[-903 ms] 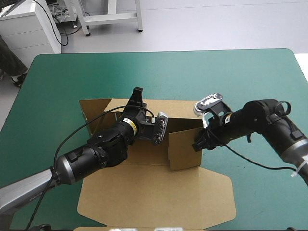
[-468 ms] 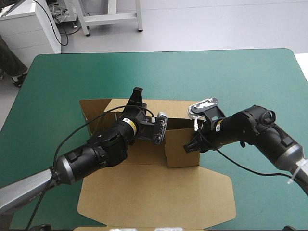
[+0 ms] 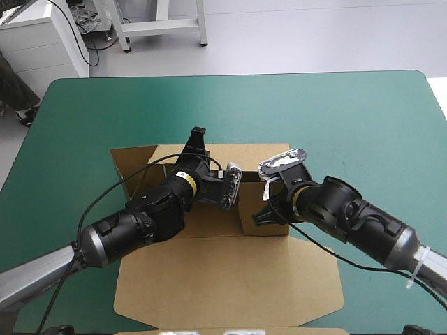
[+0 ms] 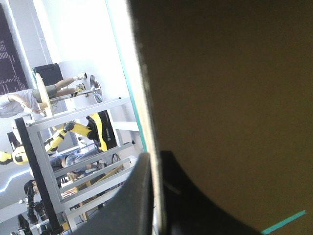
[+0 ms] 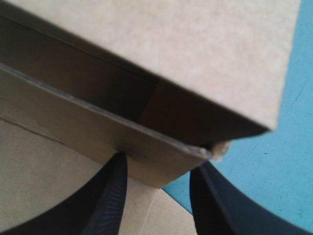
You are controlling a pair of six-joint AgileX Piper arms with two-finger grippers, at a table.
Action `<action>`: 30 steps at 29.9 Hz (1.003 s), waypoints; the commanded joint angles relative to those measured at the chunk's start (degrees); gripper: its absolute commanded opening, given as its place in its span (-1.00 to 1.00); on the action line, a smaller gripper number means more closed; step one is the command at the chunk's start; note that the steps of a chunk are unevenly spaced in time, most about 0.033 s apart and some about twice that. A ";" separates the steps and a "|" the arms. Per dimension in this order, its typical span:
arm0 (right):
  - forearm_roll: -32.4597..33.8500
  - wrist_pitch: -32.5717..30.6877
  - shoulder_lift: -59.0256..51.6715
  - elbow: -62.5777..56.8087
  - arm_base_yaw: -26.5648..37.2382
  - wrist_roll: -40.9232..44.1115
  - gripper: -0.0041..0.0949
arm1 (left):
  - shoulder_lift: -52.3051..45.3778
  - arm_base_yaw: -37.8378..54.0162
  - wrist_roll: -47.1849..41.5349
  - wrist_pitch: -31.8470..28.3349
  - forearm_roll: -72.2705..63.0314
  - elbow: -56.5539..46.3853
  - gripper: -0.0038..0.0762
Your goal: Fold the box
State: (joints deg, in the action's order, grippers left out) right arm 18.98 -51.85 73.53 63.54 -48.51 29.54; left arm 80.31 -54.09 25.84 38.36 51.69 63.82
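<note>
Gripper findings, left arm: the left gripper [image 3: 198, 137] is pinched on the box [image 3: 223, 279]. Its black fingers are pressed almost together at the top of the upright far wall. In the left wrist view the thin board edge runs straight up between the two fingers [image 4: 190, 205], and brown board fills the field on one side of them.

The right gripper [image 3: 265, 212] has its fingers spread. It holds nothing. A raised side wall stands directly ahead of it, and that wall's lower corner sits in the gap between the fingertips. One fingertip [image 5: 119, 164] meets the wall's outer face. Contact by the other fingertip cannot be confirmed.

Under the right gripper, a flat panel of the box lies beneath one finger and the teal-green cover [image 3: 328, 118] beneath the other.

The box sits between and below both grippers. Its walls are raised at the middle. Its broad flat panel is spread on the cover on the near side of the two wrists.
</note>
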 commanded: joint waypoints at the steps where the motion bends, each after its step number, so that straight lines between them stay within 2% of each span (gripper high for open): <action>1: 7.46 6.17 -1.34 1.62 -0.80 6.01 -0.16 | -1.45 -0.39 3.43 2.32 -6.70 0.71 -0.92; 8: 7.96 15.57 -1.34 -3.47 -0.80 7.76 -0.16 | -1.45 -0.39 3.51 2.27 -7.13 0.71 -0.92; 11: 10.15 17.92 -1.34 -6.14 -0.68 8.27 -0.16 | -1.45 -0.39 3.51 2.27 -7.13 0.71 -0.92; 14: 10.38 18.29 -1.34 -6.54 -0.68 8.54 -0.11 | -1.45 -0.39 3.51 2.06 -7.13 0.71 -0.92; 20: 9.50 20.91 -1.34 -6.54 -0.68 8.05 0.13 | -1.45 -0.39 3.51 2.06 -7.13 0.71 -0.92; 24: 11.04 23.95 -1.34 -6.54 -0.68 8.25 0.13 | -1.45 -0.39 3.51 2.06 -7.13 0.71 -0.92; 30: 18.62 23.68 -1.34 -6.64 -0.68 13.31 0.13 | -1.45 -0.39 3.51 2.06 -7.25 0.71 -0.92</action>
State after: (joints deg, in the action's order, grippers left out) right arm 30.41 -35.70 73.35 54.92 -49.52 41.01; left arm 79.90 -53.75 28.17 40.24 49.59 64.29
